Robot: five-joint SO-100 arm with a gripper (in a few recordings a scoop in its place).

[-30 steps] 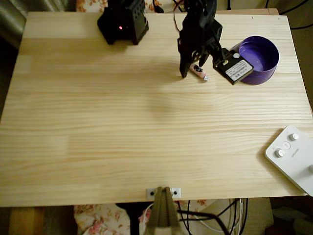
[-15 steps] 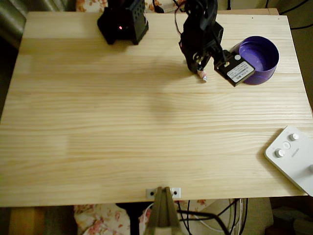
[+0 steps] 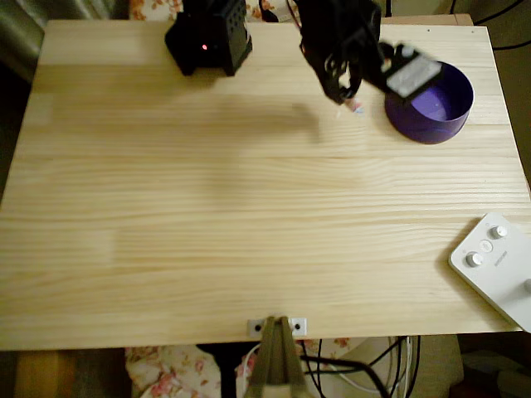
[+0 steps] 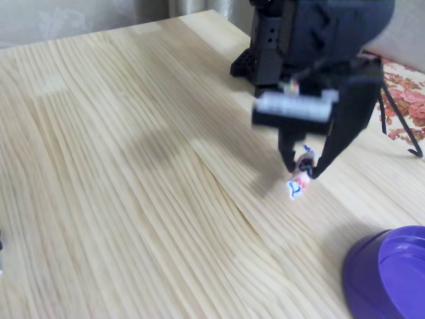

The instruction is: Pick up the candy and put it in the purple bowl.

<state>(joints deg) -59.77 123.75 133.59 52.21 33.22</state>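
purple bowl point(image 4: 388, 276): cut off at corner | claw point(image 4: 302, 169): motion-blurred | candy point(image 3: 355, 106): tiny

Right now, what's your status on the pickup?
Tool shut on small pink wrapped candy, lifted off the wooden table. Round purple plastic bowl just right of it in overhead view. Nothing between them.

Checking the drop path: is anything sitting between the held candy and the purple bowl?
Nothing visible does. The gripper holds the candy above bare table, and the purple bowl lies just beside it, open.
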